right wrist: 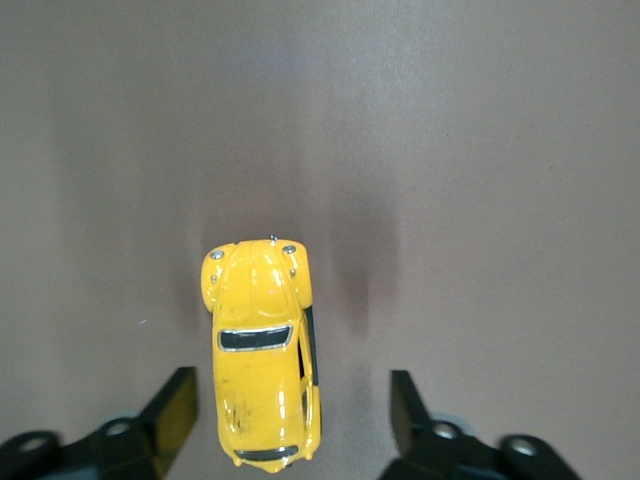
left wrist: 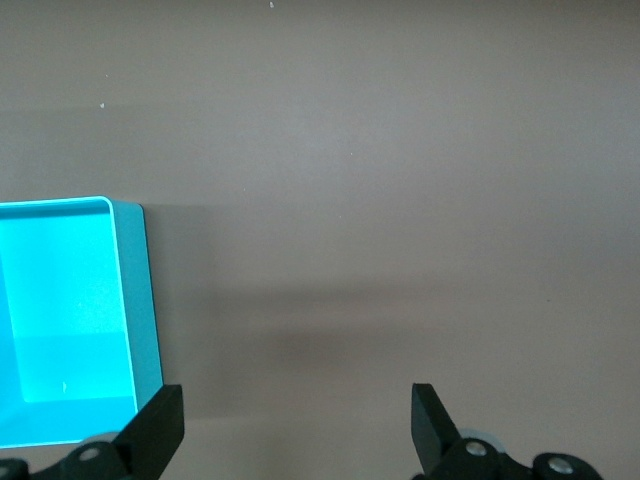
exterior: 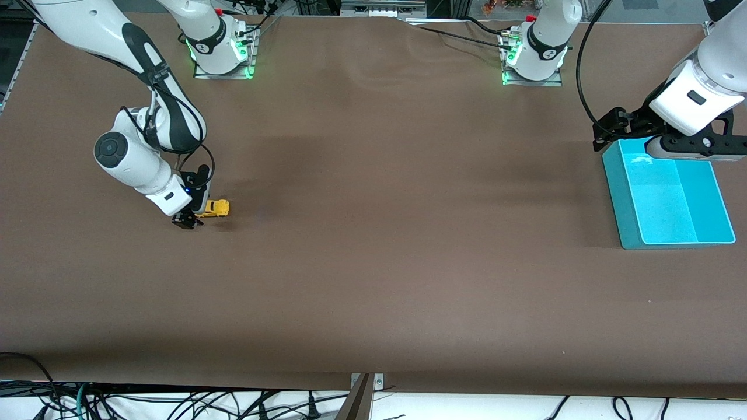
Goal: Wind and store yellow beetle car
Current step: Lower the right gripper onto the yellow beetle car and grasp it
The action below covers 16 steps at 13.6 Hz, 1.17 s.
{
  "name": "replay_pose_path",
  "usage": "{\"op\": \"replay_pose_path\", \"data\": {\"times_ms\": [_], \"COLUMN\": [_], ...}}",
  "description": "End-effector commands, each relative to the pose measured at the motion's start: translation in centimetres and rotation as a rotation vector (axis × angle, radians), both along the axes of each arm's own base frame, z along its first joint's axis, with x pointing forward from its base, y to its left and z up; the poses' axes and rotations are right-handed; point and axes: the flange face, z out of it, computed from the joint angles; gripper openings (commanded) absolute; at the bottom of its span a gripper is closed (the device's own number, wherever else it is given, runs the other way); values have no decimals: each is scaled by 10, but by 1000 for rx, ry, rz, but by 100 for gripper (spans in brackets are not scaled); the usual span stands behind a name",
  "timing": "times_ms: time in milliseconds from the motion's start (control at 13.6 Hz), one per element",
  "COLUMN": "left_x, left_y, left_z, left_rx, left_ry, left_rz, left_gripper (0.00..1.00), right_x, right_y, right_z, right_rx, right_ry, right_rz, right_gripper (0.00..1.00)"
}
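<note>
Right gripper (right wrist: 290, 425) open astride yellow beetle car (right wrist: 261, 350), long axis running along the fingers; left gripper (left wrist: 298, 430) open, waiting over blue bin (left wrist: 140, 300).

Front view. Brown table (exterior: 373, 262); arm bases along top edge. Right gripper (exterior: 189, 219) low at the table toward right arm's end, w/ yellow beetle car (exterior: 215, 208) just beside it on the table; contact btwn the two not discernible. Left gripper (exterior: 610, 131) over the edge of the turquoise bin (exterior: 627, 233) at left arm's end.
</note>
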Motion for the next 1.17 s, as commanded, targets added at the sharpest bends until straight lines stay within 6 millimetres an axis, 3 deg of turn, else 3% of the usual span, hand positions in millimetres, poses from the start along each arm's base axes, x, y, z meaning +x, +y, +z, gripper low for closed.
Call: {"op": "replay_pose_path", "data": {"times_ms": [0, 293, 587, 807, 1100], "left_x": [3, 3, 3, 3, 2], "left_y": [-3, -3, -3, -3, -3], "left_z": [6, 6, 6, 6, 6], "left_rx": [-20, -20, -20, -20, -20], "left_ry": [6, 6, 6, 6, 9], "left_rz": [-9, -9, -11, -11, -11], "left_gripper": [100, 100, 100, 100, 100], "right_x": [-5, -7, -7, -7, -9], "right_y": [-2, -1, 0, 28, 36], "right_z": [-8, -9, -5, 1, -7], "right_rx": [-3, -3, -4, 15, 22], "right_ry": [-17, -17, -12, -9, 9], "right_rz": [17, 18, 17, 38, 29], "right_gripper": [74, 45, 31, 25, 25]}}
